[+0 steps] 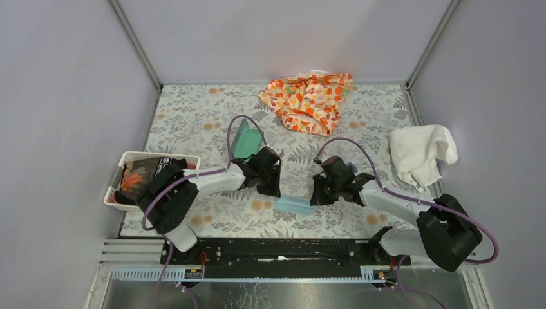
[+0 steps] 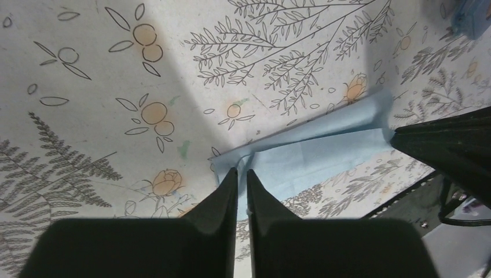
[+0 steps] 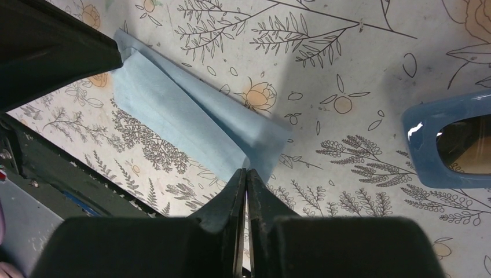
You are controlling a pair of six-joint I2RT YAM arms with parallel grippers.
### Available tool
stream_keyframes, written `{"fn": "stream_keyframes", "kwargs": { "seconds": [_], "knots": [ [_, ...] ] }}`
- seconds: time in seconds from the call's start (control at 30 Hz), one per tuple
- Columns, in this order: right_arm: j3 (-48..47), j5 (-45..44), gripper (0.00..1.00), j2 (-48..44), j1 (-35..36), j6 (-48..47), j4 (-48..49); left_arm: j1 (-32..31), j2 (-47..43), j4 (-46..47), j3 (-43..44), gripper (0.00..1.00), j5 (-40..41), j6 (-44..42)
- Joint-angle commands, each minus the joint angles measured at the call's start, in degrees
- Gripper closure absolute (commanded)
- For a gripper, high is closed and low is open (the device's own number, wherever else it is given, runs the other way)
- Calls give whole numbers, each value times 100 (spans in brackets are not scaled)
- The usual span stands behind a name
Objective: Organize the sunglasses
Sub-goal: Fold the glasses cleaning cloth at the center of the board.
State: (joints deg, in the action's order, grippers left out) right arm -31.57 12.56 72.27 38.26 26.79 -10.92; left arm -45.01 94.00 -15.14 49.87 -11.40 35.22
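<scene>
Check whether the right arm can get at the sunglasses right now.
Probably yes, once freed: the right gripper is shut on the blue cloth, but the sunglasses lie close beside it on the table, nothing between.

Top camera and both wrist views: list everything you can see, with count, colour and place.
sunglasses: one, blue frame, dark lenses, on the table near the right gripper
cloth: one, light blue, near edge, between the grippers
case: one, teal-green inside, behind the left gripper
fabric: one, orange patterned, far edge
towel: one, white, right side
basket: one, white, left edge
table: one, floral cover
left gripper: black, pinching the cloth
right gripper: black, pinching the cloth
</scene>
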Motion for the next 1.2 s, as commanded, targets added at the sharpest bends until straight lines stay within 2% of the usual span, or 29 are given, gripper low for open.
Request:
{"fn": "stream_keyframes", "kwargs": {
  "seconds": [0.0,0.1,0.27,0.5,0.67,1.17],
  "knots": [
    [36,9,83,-104,76,-59,-151,-38,-147,93,-71,81,190,84],
    [-68,-67,71,-299,76,-135,-310,-42,-282,-130,3,70,314,94],
    [-334,-261,68,-432,78,-120,-287,-34,-739,-385,177,60,569,103],
    [-573,19,68,324,76,174,514,-34,-874,-306,211,60,614,268],
    [-669,336,71,814,129,192,726,-34,-935,-215,165,60,614,379],
    [-319,801,75,806,693,72,585,-34,-725,-112,208,62,468,347]
  ]
}}
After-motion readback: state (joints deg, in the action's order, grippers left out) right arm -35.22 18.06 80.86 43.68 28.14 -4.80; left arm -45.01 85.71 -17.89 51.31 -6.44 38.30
